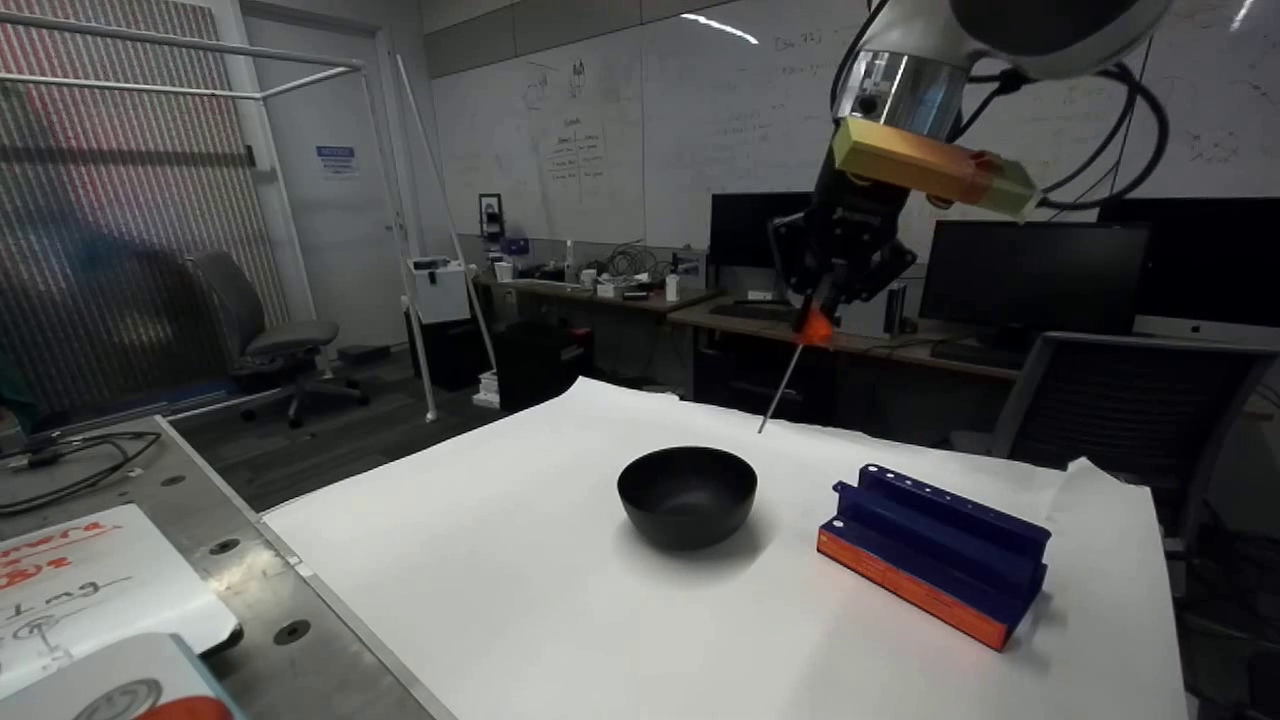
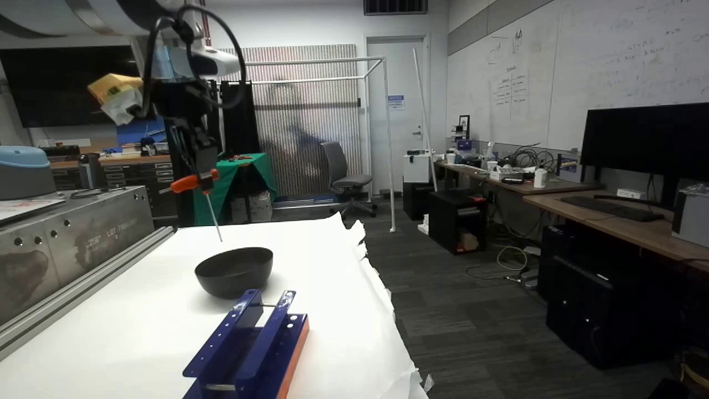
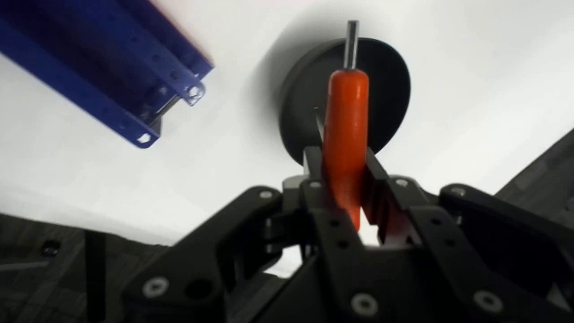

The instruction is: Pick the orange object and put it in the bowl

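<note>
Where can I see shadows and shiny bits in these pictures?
Wrist view: a soft grey shadow beside the black bowl, and a shiny metal end on the orange tool; in an exterior view: bright white glare streaks on the whiteboard.

Robot Arm (image 1: 1060, 60): Surface and Fittings

Shell (image 2: 58, 16) is smooth, rounded and off-white, with one dark section (image 1: 1045, 18). Adjoining: a shiny silver collar (image 1: 905, 95). Mounted just beside it is an angular yellow block (image 1: 930, 165), shading into orange. Black cables (image 2: 242, 62) form wide loops, seen in both exterior views. The housing (image 1: 860, 235) is black and bears a small pale marking (image 1: 857, 215), illegible. The linkage bars (image 3: 197, 251) are matte black, fitted with round silver screw heads (image 3: 155, 287); small dark holes (image 3: 343, 244) show in the inner bars. The fingers (image 3: 377, 168) are dark grey to black, straight-edged.
</note>
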